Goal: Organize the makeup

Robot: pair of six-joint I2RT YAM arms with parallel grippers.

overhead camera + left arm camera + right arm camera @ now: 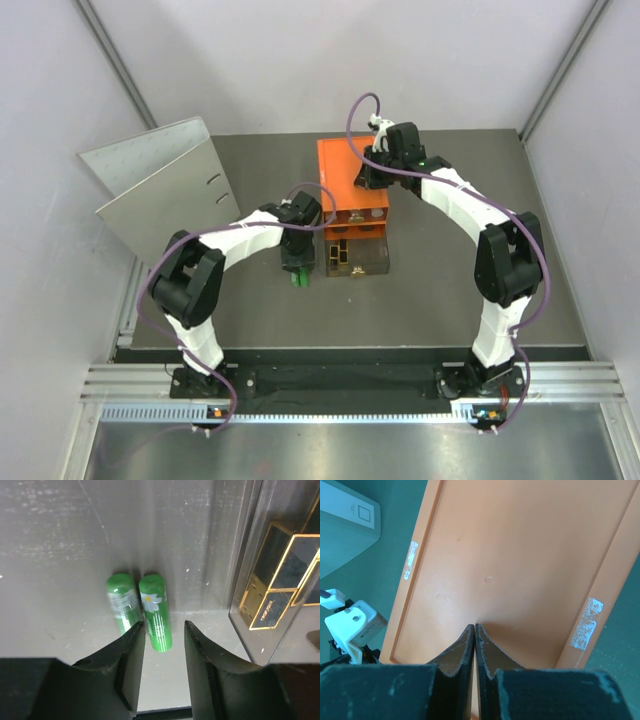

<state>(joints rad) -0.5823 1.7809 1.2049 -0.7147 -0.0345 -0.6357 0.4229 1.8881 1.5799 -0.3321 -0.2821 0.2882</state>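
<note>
Two green tubes (pixel 122 602) (pixel 156 612) of the makeup lie side by side on the dark table, just left of a pulled-out clear drawer (pixel 240 595) that holds black-gold cases (pixel 277 580). My left gripper (pixel 164 624) hovers open over the tubes, with the near end of the right tube showing between its fingers and nothing gripped. From above, the left gripper (pixel 300 255) stands over the green tubes (pixel 298 278), beside the drawer (pixel 357 255). My right gripper (pixel 475 625) is shut and empty, its tips on the top of the orange box (pixel 520 555).
The orange box (pixel 342 170) stands mid-table with its clear drawer drawn toward the arms. Two grey metal panels (pixel 160 185) lean at the back left. Grey walls close in both sides.
</note>
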